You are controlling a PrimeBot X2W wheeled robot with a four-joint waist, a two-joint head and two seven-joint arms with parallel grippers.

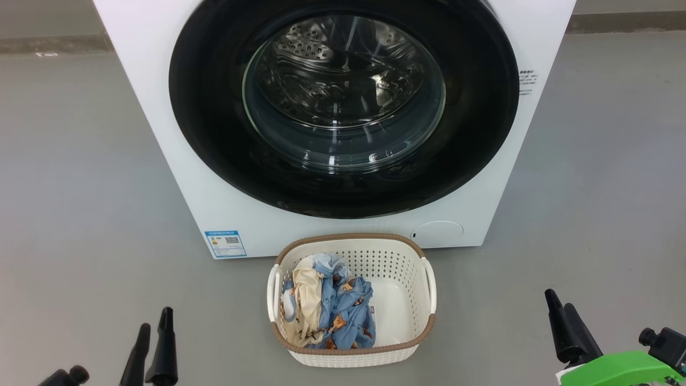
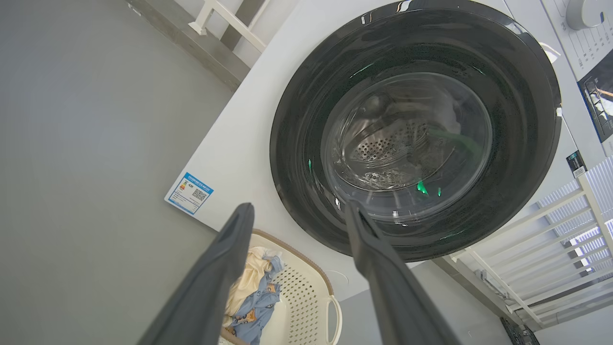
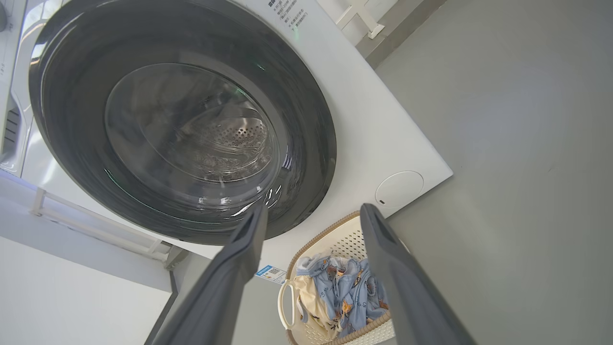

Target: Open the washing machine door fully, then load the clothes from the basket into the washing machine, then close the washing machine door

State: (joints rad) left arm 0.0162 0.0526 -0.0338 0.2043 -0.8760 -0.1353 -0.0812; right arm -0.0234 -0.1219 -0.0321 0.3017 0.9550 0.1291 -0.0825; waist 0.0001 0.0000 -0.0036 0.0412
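Note:
The white washing machine [image 1: 161,134] stands ahead with its round black-rimmed glass door [image 1: 343,102] shut against its front. On the floor in front sits the cream basket [image 1: 407,268] holding light blue and cream clothes [image 1: 332,305] bunched in its left half. My left gripper [image 1: 155,324] hovers low at the lower left, open and empty, well left of the basket. Open and empty too, my right gripper [image 1: 560,305] is at the lower right. Both wrist views look up at the door [image 2: 412,129] [image 3: 182,120] between spread fingers, with the basket [image 2: 306,297] [image 3: 335,239] below.
Grey floor [image 1: 80,187] spreads on both sides of the machine. A blue energy label [image 1: 225,244] and a round cap [image 1: 437,233] sit low on its front. A white rack [image 2: 550,249] stands beside the machine.

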